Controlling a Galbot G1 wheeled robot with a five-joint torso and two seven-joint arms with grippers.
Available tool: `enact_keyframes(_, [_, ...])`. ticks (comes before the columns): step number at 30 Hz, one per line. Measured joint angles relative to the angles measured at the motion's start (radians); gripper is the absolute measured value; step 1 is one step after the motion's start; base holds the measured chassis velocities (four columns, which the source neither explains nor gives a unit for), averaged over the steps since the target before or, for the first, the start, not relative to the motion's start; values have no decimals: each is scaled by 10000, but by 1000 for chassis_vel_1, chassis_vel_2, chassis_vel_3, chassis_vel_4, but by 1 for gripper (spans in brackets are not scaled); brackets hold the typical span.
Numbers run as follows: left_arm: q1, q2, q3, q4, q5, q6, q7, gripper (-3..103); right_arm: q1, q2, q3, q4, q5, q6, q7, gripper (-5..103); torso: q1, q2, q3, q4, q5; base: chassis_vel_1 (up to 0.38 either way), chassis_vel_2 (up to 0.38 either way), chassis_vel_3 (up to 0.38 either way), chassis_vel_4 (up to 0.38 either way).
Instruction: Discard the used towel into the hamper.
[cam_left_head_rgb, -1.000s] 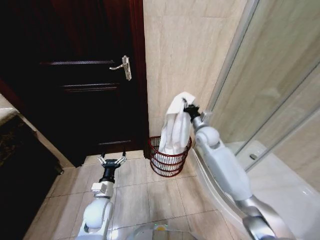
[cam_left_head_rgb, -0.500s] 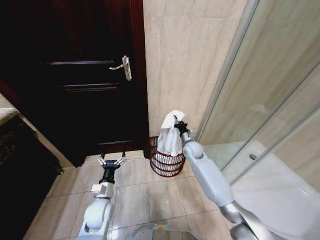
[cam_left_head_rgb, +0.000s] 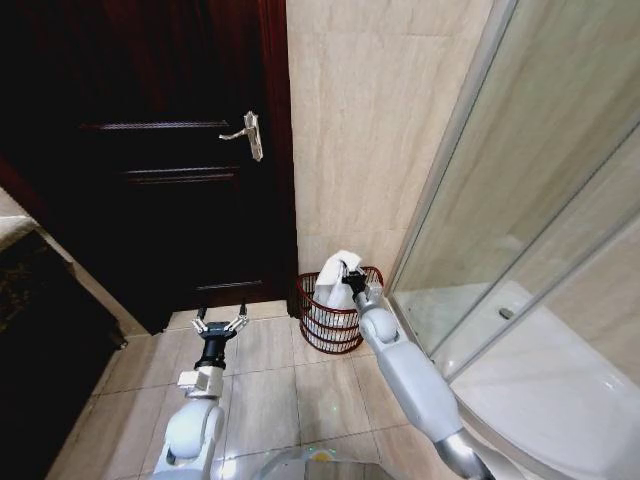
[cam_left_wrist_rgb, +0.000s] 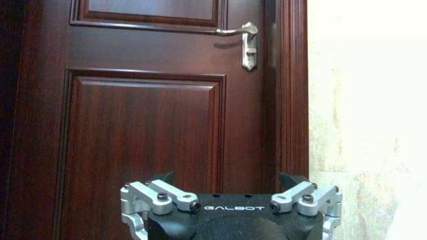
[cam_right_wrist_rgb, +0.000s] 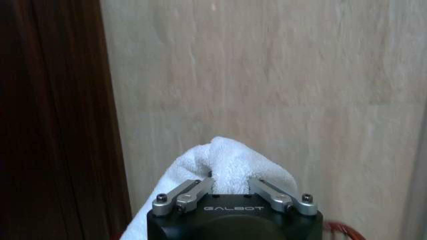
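White towel (cam_left_head_rgb: 337, 280) bunched upright in the red-brown wire hamper (cam_left_head_rgb: 322, 328) beside the tiled wall.

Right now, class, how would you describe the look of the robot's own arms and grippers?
Both arms have smooth, rounded silver-grey shells. The left gripper and right gripper have black bodies marked GALBOT in white, with silver metal finger links and dark screws.

Beige tiled floor (cam_left_head_rgb: 270, 385); hamper (cam_left_head_rgb: 335, 312) standing by wall.

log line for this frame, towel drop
right gripper: shut on towel, over hamper | towel: lower part in hamper | left gripper: open, idle, low by door
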Motion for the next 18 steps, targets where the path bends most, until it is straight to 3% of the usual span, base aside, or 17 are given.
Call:
enact_keyframes(1, [0,0,0,0,0,0,0,100,0,0,0,0,0,0,0,7,0,0,0,0,0,0,0,0,0])
enact_keyframes(4, [-95,-36,50,55,9,-8,2,100,438,-355,-104,510,1008,-1806,719,7,0,0,0,-1,-1,0,0,0,0])
enact_keyframes(5, [-95,-36,50,55,9,-8,2,100,438,-355,-104,510,1008,-1806,719,7,0,0,0,-1,-1,0,0,0,0])
enact_keyframes(8, [-123,-74,95,55,55,-1,1,100,835,-714,-299,776,2492,-3185,1679,7,1,0,0,1,-1,0,0,0,0])
enact_keyframes(14, [-93,-112,77,45,193,54,-99,100,1018,-862,-44,600,3436,-4196,1914,7,1,0,1,1,0,0,0,0,0])
enact_keyframes(18, [-67,-86,-40,-39,195,167,-106,100,919,-974,196,493,3663,-4742,1372,7,1,0,1,-1,0,0,0,0,0])
